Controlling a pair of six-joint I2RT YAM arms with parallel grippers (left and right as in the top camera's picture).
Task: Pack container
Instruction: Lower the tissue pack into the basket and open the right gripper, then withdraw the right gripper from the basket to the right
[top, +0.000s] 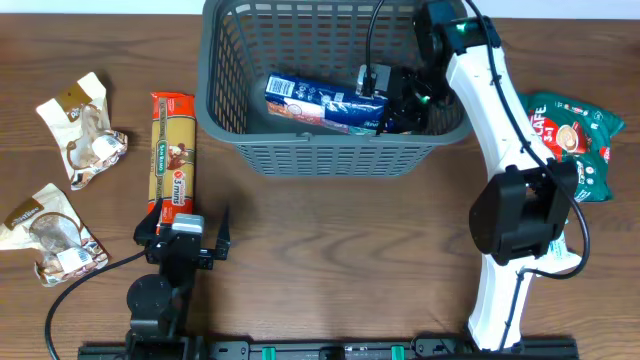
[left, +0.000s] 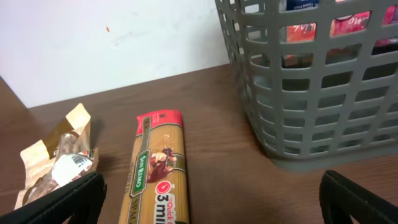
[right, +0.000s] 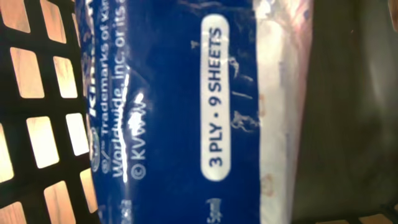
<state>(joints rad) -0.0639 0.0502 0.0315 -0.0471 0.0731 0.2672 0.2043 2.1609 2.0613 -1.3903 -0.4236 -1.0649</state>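
The container is a dark grey lattice basket at the back of the table; its wall fills the upper right of the left wrist view. A blue tissue pack lies tilted inside it. My right gripper reaches down into the basket and is shut on the pack's right end. The blue pack fills the right wrist view and hides the fingers, with basket lattice on the left. My left gripper stands open well above the table at the near end of a spaghetti pack, nothing between its fingers.
Two crumpled beige snack packets lie at the far left. A green coffee packet lies right of the basket, partly behind the right arm. The spaghetti pack lies lengthwise just left of the basket.
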